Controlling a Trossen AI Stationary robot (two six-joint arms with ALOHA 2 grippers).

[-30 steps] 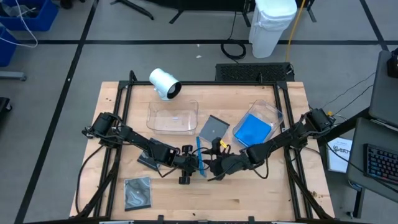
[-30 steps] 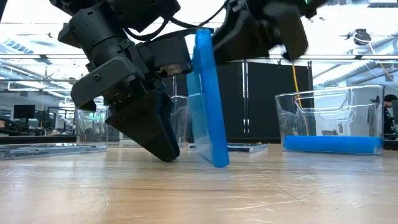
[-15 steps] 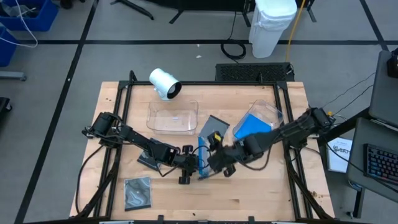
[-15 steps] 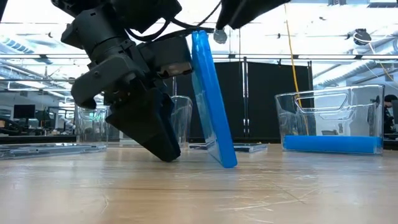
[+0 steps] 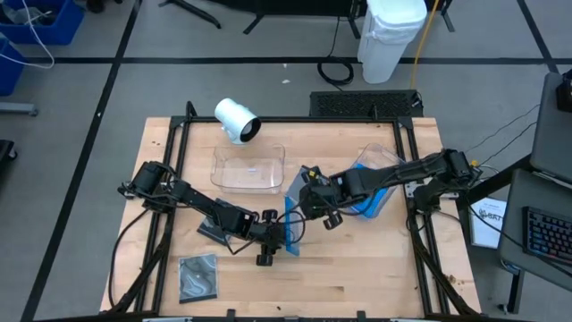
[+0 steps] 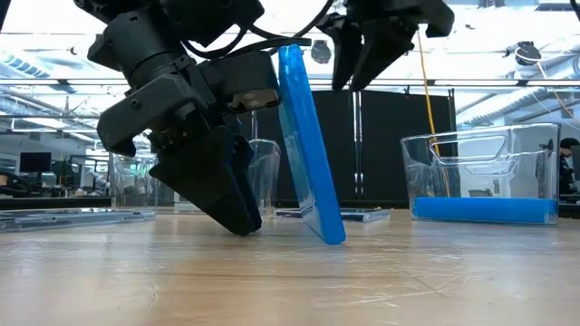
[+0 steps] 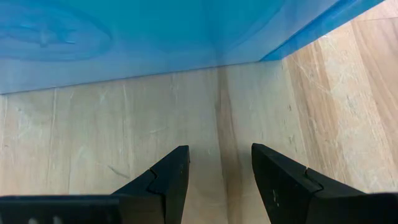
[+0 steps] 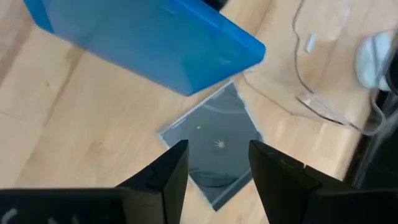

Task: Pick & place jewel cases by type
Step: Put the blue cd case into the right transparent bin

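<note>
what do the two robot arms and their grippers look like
Both arms are matte black, built of jointed, rounded segments, with thin black cables looping along them. The left gripper and the right gripper each end in two dark, angular, wedge-shaped fingers with flat inner faces. A small yellow marking shows on the right arm.

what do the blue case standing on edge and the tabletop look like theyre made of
Blue case: probably plastic, smooth, semi-glossy and slightly translucent; light passes through its edge. Tabletop: pale wood, likely plywood, matte, with visible grain and fine scratches.
</note>
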